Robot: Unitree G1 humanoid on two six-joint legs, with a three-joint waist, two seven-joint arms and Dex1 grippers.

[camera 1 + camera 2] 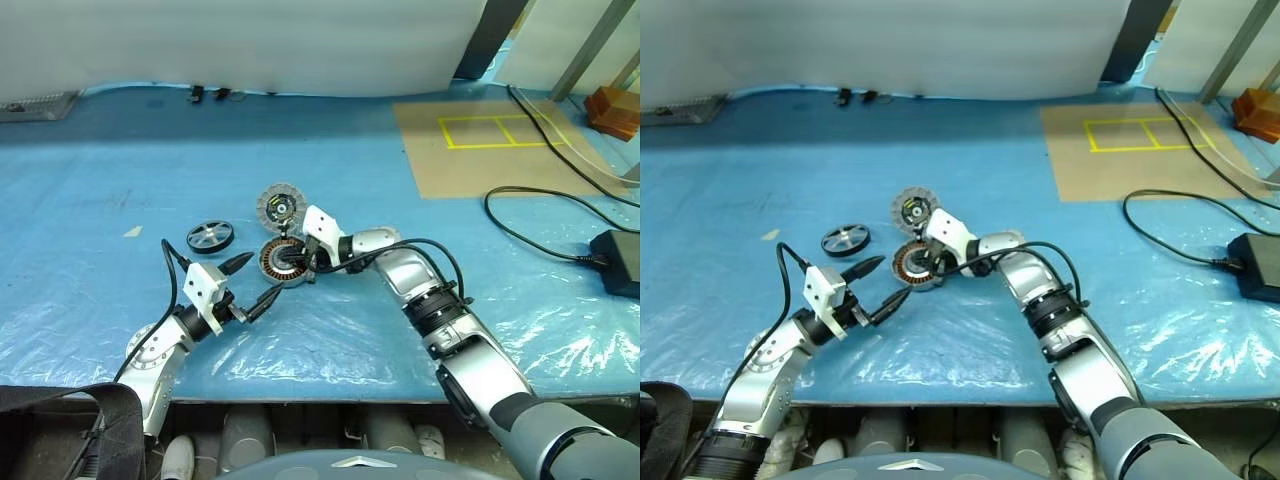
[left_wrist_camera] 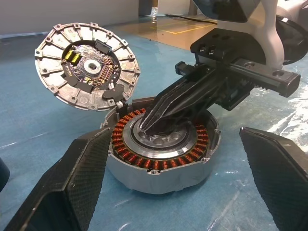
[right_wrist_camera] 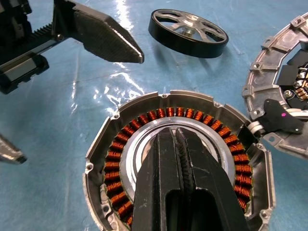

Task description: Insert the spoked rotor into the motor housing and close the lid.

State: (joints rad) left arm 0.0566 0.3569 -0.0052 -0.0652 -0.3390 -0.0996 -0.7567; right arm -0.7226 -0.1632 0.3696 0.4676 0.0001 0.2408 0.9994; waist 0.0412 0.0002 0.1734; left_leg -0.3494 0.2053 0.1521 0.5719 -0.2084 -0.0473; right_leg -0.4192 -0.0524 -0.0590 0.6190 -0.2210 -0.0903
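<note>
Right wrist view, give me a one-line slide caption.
Shut right gripper poised over open motor housing, spoked rotor lying on the blue sheet beyond.

We were in a lab or workshop: blue plastic sheet (image 1: 120, 200) over the bench, yellow tape marks (image 1: 497, 131), loose cables (image 1: 535, 205).

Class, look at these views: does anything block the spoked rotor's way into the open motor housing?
Yes. The shut right gripper sits in the motor housing centre, where the spoked rotor must go. The lid stands open.
</note>
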